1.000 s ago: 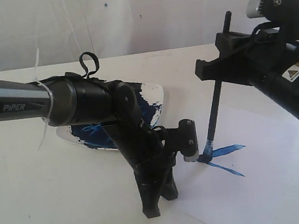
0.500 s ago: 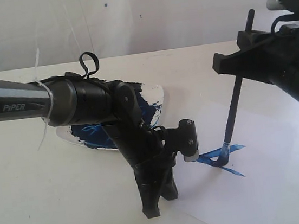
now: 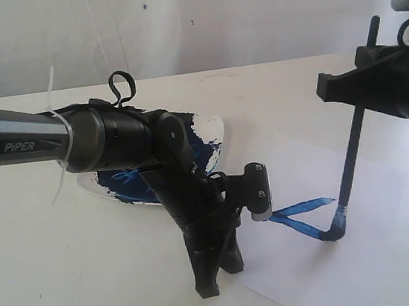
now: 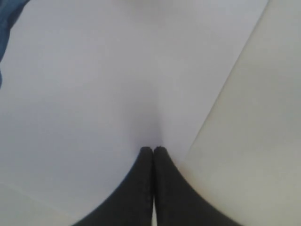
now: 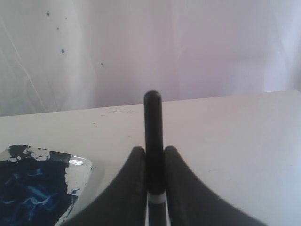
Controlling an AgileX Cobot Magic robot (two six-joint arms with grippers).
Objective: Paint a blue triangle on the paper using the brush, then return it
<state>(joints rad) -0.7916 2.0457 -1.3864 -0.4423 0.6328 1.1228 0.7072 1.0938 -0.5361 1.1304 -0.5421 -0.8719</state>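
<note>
My right gripper (image 3: 361,93) is shut on the black-handled brush (image 3: 351,161), which stands nearly upright with its blue tip touching the paper (image 3: 395,249). Two blue strokes of the blue triangle (image 3: 302,216) fan out from near my left arm toward the tip. In the right wrist view the brush (image 5: 153,136) rises between the gripper (image 5: 153,153) fingers. My left gripper (image 3: 216,278) is shut and presses down on the paper's edge; in the left wrist view its tips (image 4: 154,150) meet on the paper (image 4: 117,94) beside the sheet's border.
A white dish smeared with dark blue paint (image 3: 207,141) lies behind my left arm, also in the right wrist view as the dish (image 5: 42,183). A white curtain backs the table (image 3: 55,276).
My right gripper has carried the brush rightward across the paper, and the lower blue stroke has been made thicker up to the brush tip's new spot. The left arm has not moved.
</note>
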